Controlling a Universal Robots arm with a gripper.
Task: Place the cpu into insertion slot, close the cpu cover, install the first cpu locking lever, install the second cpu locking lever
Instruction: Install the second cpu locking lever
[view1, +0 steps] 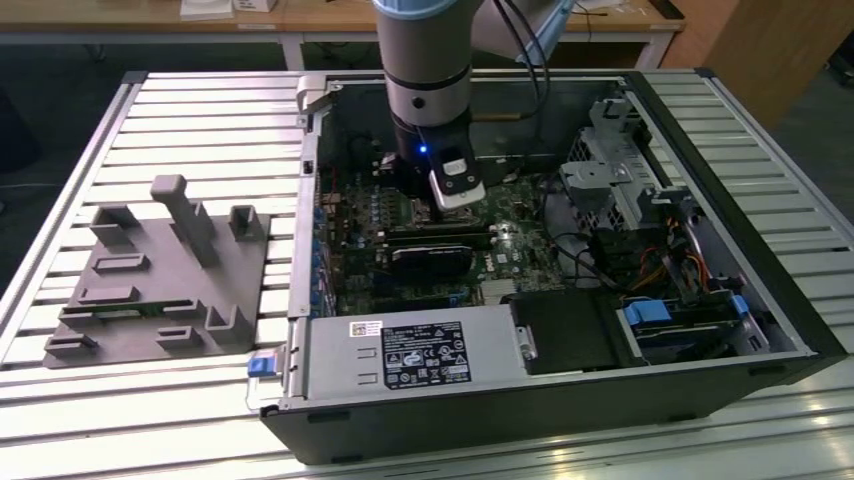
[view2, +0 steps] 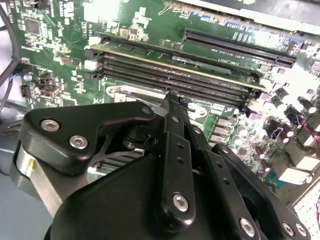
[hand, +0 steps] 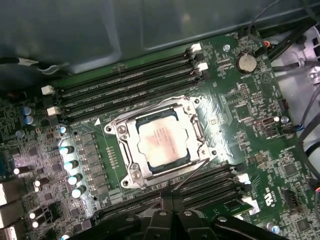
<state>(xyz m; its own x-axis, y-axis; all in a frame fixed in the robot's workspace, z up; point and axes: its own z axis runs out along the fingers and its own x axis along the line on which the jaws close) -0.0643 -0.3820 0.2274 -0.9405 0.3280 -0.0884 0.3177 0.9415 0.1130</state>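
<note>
- I see the black two-finger gripper (view2: 172, 97) lowered inside the open black computer case (view1: 747, 300), directly above the green motherboard (hand: 240, 125); in the second wrist view its fingertips converge to one narrow point, so I read the jaws as closed with nothing visible between them.
- In the first wrist view the gripper (hand: 167, 200) sits at the picture's edge, just beside the socket, over the long black memory slots (hand: 210, 187) that flank it on that side.
- The cpu (hand: 162, 142), a flat square chip with a pale silvery-beige metal face, is seated in the insertion slot (hand: 131, 167), the square grey-rimmed socket set into the green board.
- The cpu cover (hand: 191, 127), a thin silvery-grey metal frame with a large central window, lies flat over the chip, its window exposing the chip face.
- A thin metal locking lever (hand: 192, 172) runs diagonally along the socket edge nearest the gripper; I cannot tell whether it is latched.
- A second bank of long black memory slots (hand: 130, 85) lies on the far side of the socket.
- In the exterior view the arm's grey cylindrical wrist (view1: 424, 70) stands vertically over the case, which rests on a ribbed aluminium table (view1: 200, 110).
- A grey moulded parts fixture (view1: 160, 280) stands on the table at the exterior view's left, well apart from the case.
</note>
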